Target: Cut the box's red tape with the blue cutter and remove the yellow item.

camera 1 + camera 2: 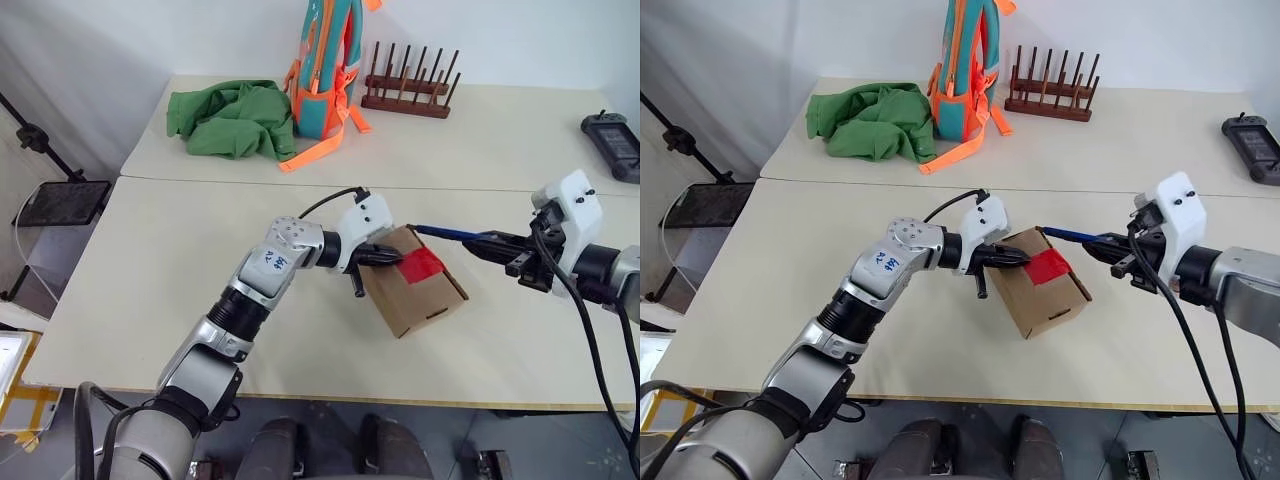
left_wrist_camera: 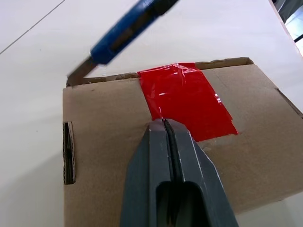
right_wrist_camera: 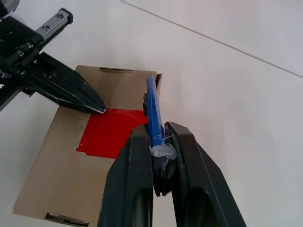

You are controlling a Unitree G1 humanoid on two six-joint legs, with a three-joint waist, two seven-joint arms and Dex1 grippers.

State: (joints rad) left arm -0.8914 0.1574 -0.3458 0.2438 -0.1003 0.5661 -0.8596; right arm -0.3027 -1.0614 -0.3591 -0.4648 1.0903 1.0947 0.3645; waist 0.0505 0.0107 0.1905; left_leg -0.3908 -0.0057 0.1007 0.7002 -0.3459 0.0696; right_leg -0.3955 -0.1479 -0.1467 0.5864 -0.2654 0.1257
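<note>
Nearest the robot, on the pale surface (image 1: pixel 150 300), the box (image 1: pixel 420 295) lies closed and turned at an angle to the surface's front edge, with the red tape (image 1: pixel 421 265) stuck across its lid near the far edge. The left end effector (image 1: pixel 395 259) reaches in from the robot's left with its two black fingers pressed together and empty, their tip resting on the lid at the near edge of the tape. From the robot's right, the right end effector (image 1: pixel 482 243) pinches the rear of the blue cutter (image 1: pixel 448 233), whose slim body points toward the box; its darker tip sits at the box's far top corner, clear of the tape, though whether it touches the cardboard cannot be told. Farther back, beyond a seam in the surface, a crumpled green cloth (image 1: pixel 228 120) lies next to an upright teal-and-orange backpack (image 1: pixel 328 70), a dark wooden rack of pegs (image 1: pixel 410 85) stands to their right, and a black handheld controller (image 1: pixel 612 143) rests at the far right edge.
</note>
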